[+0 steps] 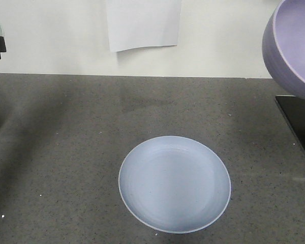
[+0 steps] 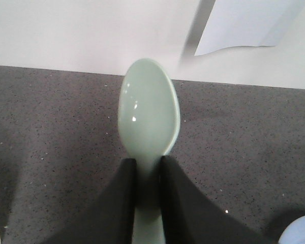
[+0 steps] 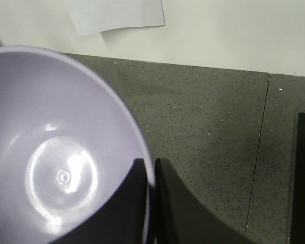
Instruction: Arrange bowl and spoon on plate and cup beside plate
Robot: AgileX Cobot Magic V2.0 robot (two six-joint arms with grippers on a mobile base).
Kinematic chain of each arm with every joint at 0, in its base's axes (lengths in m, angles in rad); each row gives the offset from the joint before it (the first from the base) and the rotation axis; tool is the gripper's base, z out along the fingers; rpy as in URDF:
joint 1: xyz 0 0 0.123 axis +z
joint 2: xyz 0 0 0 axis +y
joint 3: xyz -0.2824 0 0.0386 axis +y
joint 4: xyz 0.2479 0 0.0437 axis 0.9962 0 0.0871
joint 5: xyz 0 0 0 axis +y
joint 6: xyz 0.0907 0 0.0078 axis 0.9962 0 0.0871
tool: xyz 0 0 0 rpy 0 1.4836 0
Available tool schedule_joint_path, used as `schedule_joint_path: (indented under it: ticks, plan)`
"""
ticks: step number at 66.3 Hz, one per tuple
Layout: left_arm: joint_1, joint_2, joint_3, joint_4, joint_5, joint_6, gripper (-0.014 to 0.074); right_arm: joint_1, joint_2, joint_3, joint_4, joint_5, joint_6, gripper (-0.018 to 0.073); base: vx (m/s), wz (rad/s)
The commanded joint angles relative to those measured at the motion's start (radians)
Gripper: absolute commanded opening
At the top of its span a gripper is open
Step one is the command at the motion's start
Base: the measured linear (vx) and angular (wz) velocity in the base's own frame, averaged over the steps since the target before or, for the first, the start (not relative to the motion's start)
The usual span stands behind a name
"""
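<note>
Pinching the spoon [image 2: 148, 112] by its handle in the left gripper [image 2: 147, 170], both jaws tight against the handle sides. Scoop out ahead of the fingertips, hollow face toward the wrist camera, held up off the table [image 2: 56, 152]. Down and to the right of that gripper, only a sliver of the plate [image 2: 301, 231] at the frame corner.

Clamped on the bowl [image 3: 56, 152] with the right gripper [image 3: 151, 173]: one jaw inside the rim, the other outside, wall squeezed between. Bowl hanging to the left of those jaws, tipped with its mouth toward the wrist camera, clear of the table.

From the front view: plate flat on the table, between the two grippers and lower than both, well apart from spoon and bowl alike. Black slab [image 1: 297, 122] on the table's right side, under the raised bowl. Beyond both grippers, a sheet of paper [image 1: 142, 23] on the wall [image 1: 234, 40].
</note>
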Motion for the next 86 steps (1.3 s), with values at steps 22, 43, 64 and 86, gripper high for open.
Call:
schedule_joint_path:
  ticks: [22, 43, 64, 86]
  plan:
    - [-0.003, -0.027, -0.023, -0.016, -0.060, -0.003, -0.0006, -0.002, -0.016, -0.027, 0.050, -0.046, -0.009, -0.0004, 0.00, 0.00]
    - [-0.003, -0.027, -0.023, -0.016, -0.060, -0.003, -0.0006, -0.002, -0.016, -0.027, 0.050, -0.046, -0.009, -0.0004, 0.00, 0.00]
    - [-0.003, -0.027, -0.023, -0.016, -0.060, -0.003, -0.0006, -0.002, -0.016, -0.027, 0.050, -0.046, -0.009, -0.0004, 0.00, 0.00]
    - [-0.003, -0.027, -0.023, -0.016, -0.060, -0.003, -0.0006, -0.002, -0.016, -0.027, 0.050, -0.046, -0.009, -0.0004, 0.00, 0.00]
